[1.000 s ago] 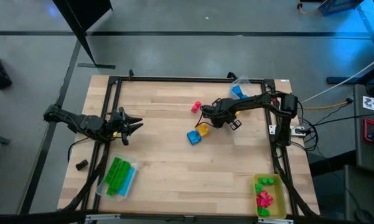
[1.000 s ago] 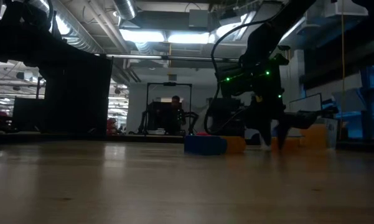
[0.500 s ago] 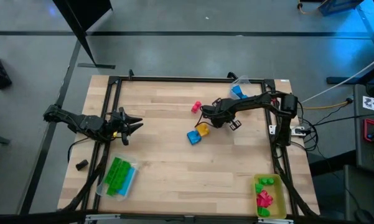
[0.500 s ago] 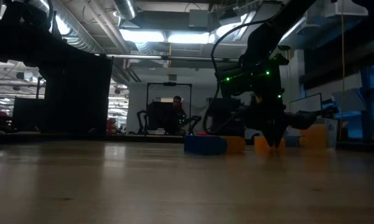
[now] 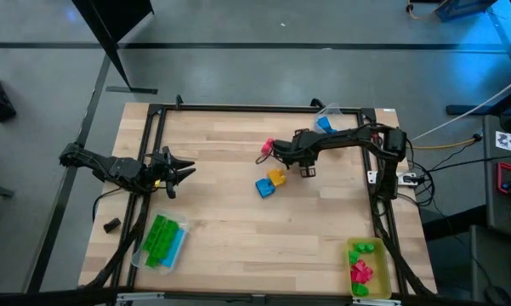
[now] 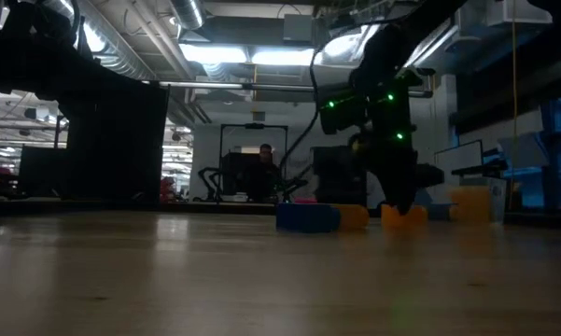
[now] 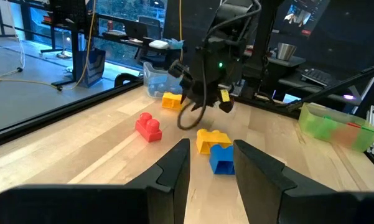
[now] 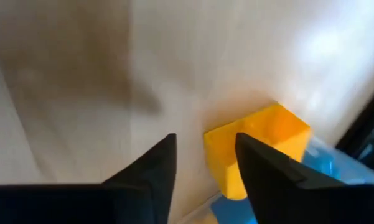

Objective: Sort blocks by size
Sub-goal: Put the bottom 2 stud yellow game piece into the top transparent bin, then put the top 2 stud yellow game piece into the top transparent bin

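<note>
Two blocks touching mid-table; lone block behind them.

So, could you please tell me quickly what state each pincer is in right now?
Left pincer: open, holding nothing, at the table's left edge.
Right pincer: open, empty, over a yellow plastic block.

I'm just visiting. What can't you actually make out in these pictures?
- High view: the small yellow plastic brick is hidden beneath the right gripper and its arm.
- Right wrist view: that brick's studs are blurred, so its size class is unclear.
- High view: the green bricks and red bricks in the yellow-green tray are too small to count.
</note>
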You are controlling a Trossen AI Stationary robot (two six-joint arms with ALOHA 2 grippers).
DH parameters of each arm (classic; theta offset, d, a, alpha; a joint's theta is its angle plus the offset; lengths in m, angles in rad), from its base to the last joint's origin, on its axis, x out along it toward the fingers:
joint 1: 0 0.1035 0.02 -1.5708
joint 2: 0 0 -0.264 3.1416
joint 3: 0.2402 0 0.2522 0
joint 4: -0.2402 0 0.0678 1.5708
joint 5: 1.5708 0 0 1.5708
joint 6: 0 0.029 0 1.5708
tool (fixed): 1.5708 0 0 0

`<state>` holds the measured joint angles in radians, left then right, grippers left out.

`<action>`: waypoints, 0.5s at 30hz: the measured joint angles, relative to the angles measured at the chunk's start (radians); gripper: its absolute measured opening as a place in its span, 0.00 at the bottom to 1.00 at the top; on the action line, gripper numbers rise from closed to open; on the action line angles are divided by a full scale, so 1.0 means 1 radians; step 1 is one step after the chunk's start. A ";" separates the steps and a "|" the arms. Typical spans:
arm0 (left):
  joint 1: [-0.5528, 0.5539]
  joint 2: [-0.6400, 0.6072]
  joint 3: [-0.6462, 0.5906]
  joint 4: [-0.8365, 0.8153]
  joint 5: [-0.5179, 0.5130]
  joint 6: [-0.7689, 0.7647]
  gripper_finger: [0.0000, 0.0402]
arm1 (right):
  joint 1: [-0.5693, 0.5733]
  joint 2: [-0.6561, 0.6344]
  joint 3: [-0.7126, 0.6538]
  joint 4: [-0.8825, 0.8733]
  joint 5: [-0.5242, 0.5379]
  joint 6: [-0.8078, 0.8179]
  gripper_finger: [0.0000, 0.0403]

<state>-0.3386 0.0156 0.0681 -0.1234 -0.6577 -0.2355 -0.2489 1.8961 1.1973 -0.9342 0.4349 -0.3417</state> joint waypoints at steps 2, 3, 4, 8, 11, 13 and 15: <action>0.000 0.000 0.000 0.000 0.000 0.000 0.27 | 0.000 0.000 0.030 -0.012 0.002 0.108 0.44; 0.000 0.000 0.000 0.000 0.000 0.000 0.27 | 0.000 0.000 0.045 -0.012 0.003 0.176 0.46; 0.000 0.000 0.000 0.000 0.000 0.000 0.27 | 0.000 0.000 0.061 -0.012 0.008 0.251 0.47; 0.000 0.000 0.000 0.000 0.000 0.000 0.27 | 0.000 0.000 0.106 -0.013 0.075 0.563 0.47; 0.000 0.000 0.000 0.000 0.000 0.000 0.27 | 0.000 0.000 0.105 -0.014 0.140 0.674 0.45; 0.000 0.000 0.000 0.000 0.000 0.000 0.27 | 0.000 0.000 0.095 -0.001 0.160 0.704 0.44; 0.000 0.000 0.000 0.000 0.000 0.000 0.27 | -0.001 0.000 0.082 0.023 0.164 0.713 0.42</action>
<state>-0.3386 0.0158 0.0681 -0.1234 -0.6577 -0.2352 -0.2497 1.8961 1.2792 -0.9111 0.5987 0.3710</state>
